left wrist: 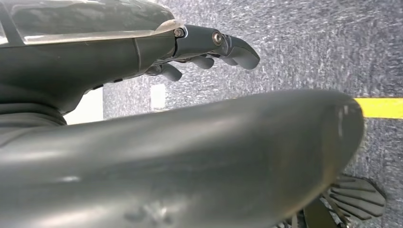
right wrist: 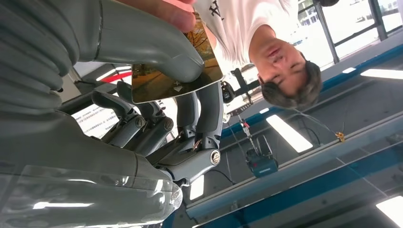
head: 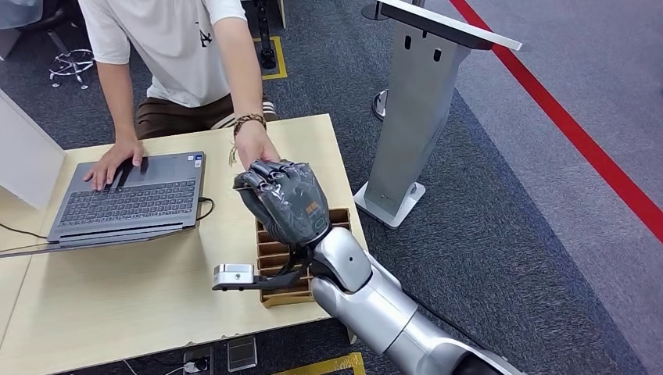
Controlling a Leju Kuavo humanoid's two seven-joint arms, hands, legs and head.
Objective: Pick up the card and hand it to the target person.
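Observation:
My right hand (head: 285, 201) is raised over the table's right side, palm away from the head view. In the right wrist view the card (right wrist: 159, 88), printed with an autumn street picture, is pinched between my thumb (right wrist: 157, 47) and the dark fingers behind it. The seated person in a white T-shirt (head: 176, 47) reaches a hand (head: 254, 144) to my fingertips, and a finger (right wrist: 166, 12) touches the card's far end. My left hand (left wrist: 180, 156) hangs over grey carpet, holding nothing, its fingers (left wrist: 209, 52) apart and slightly bent.
A slotted wooden card box (head: 274, 250) sits on the pale table (head: 117, 297) under my right wrist. A grey laptop (head: 129, 199) lies to the left with the person's other hand on it. A grey metal stand (head: 406, 101) rises right of the table, before a red floor line (head: 578, 133).

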